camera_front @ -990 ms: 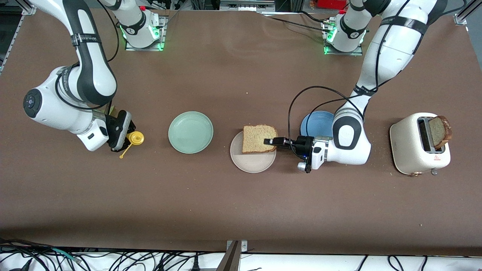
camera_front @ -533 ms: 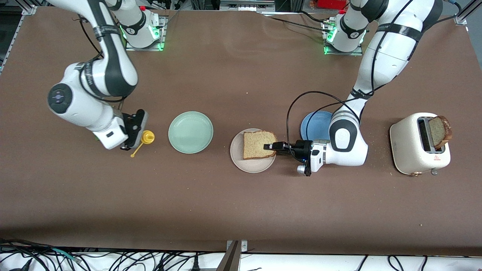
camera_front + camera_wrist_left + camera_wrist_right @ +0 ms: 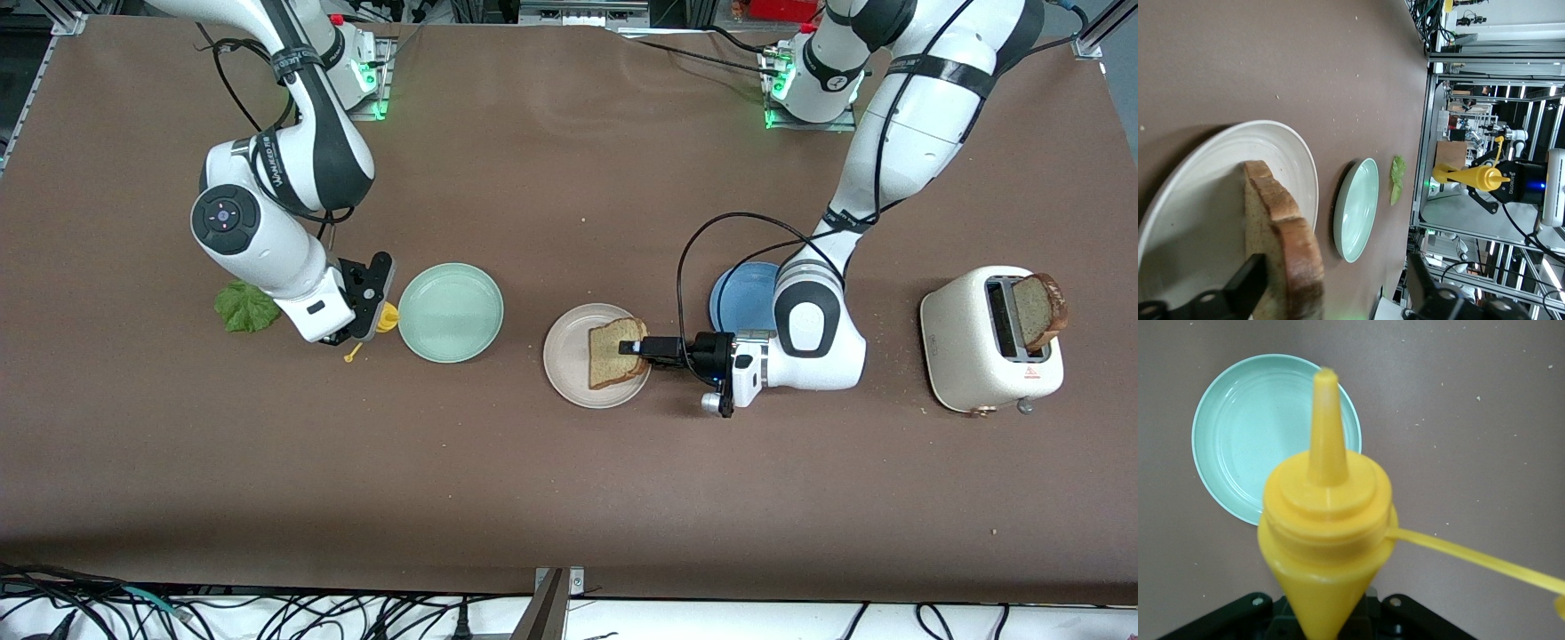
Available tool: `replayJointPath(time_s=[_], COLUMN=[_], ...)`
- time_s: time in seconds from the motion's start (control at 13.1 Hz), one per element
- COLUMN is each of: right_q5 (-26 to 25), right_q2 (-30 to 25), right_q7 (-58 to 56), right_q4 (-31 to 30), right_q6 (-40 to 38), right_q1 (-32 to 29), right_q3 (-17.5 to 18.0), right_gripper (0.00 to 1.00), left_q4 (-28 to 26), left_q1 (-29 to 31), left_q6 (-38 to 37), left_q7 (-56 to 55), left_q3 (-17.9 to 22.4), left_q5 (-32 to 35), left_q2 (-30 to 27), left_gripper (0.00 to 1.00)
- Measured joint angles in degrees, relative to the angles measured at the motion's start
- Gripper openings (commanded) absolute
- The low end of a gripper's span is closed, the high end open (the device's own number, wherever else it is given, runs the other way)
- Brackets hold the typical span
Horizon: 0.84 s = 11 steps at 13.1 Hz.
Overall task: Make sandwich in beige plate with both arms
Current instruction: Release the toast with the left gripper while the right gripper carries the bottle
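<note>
A tan bread slice [image 3: 613,354] stands tilted on the beige plate [image 3: 569,360], leaning against one finger of my left gripper [image 3: 633,347]. In the left wrist view the slice [image 3: 1281,247] sits between the wide-open jaws of that gripper [image 3: 1335,267], over the plate [image 3: 1281,143]. My right gripper [image 3: 372,300] is shut on a yellow squeeze bottle [image 3: 388,316] beside the mint-green plate [image 3: 450,312]. The right wrist view shows the bottle [image 3: 1328,520] in that gripper [image 3: 1331,613]. A green lettuce leaf [image 3: 246,308] lies on the table at the right arm's end. A second slice [image 3: 1042,311] sticks out of the toaster [image 3: 978,342].
A blue plate [image 3: 742,298] lies partly under the left arm's wrist, beside the beige plate. The bottle's cap hangs on a yellow tether [image 3: 353,354]. The lettuce [image 3: 1397,180] and mint-green plate [image 3: 1358,207] also show in the left wrist view.
The right arm has carried the yellow bottle toward the mint-green plate, uncovering the lettuce. The bread slice has gone from flat to tilted and sits lower over the beige plate.
</note>
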Motion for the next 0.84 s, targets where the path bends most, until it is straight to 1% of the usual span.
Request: replayJointPath(time_s=[0.15, 0.46, 0.61, 0.84], right_q5=[-3.9, -9.23, -10.98, -13.06], right_q2=[0.07, 0.83, 1.26, 1.41], right_q7=[5.58, 16.19, 20.04, 25.64], right_q4=[0.0, 0.0, 0.0, 0.01], right_q6=[0.0, 0.06, 0.11, 0.16], right_q1=[-0.04, 0.02, -0.02, -0.54], right_q3=[2.25, 6.95, 8.15, 10.29], right_gripper=[0.04, 0.04, 0.04, 0.04], left_q4=[0.03, 0.36, 0.55, 0.62], left_q1=[0.06, 0.42, 0.74, 2.77], left_q6=[0.66, 3.66, 4.96, 6.67], left_q7=[0.01, 0.1, 0.36, 0.35], left_q3=[-0.03, -0.01, 0.08, 0.17], left_q5=[0.0, 0.0, 0.56, 3.38], left_q2=[0.0, -0.04, -0.44, -1.5], left_gripper=[1.0, 1.0, 1.0, 1.0])
